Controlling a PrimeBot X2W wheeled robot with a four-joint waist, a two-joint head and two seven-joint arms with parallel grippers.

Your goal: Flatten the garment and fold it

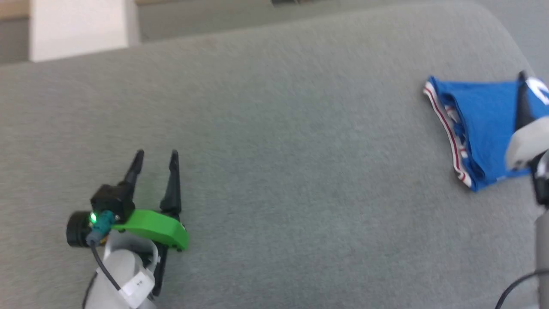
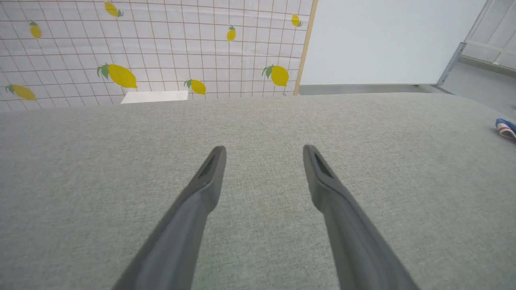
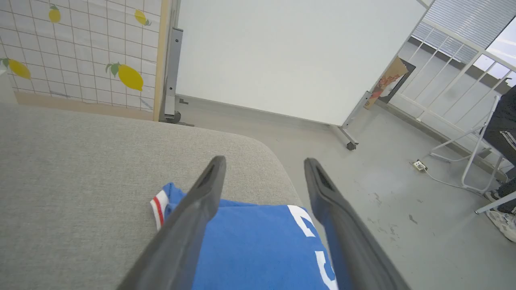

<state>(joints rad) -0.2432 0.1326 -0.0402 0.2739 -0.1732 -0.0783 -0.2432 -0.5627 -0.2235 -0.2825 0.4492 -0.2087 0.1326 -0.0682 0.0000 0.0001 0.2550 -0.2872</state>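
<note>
Garment (image 1: 480, 124), right of frame: bright blue, white trim with red stripes, white lettering.
Upholstered surface (image 1: 274, 128): heathered grey.
Backdrop (image 2: 161, 48), upper left: white grid, yellow lemons, green leaves.
Left gripper (image 1: 156, 153): black; bracket (image 1: 158, 227) green.

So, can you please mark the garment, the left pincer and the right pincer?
garment (image 1: 484, 124), head view, on the blue body cloth.
left pincer (image 2: 264, 148), left wrist view, midway between its two fingertips.
right pincer (image 3: 264, 160), right wrist view, midway between its two fingertips.
</note>
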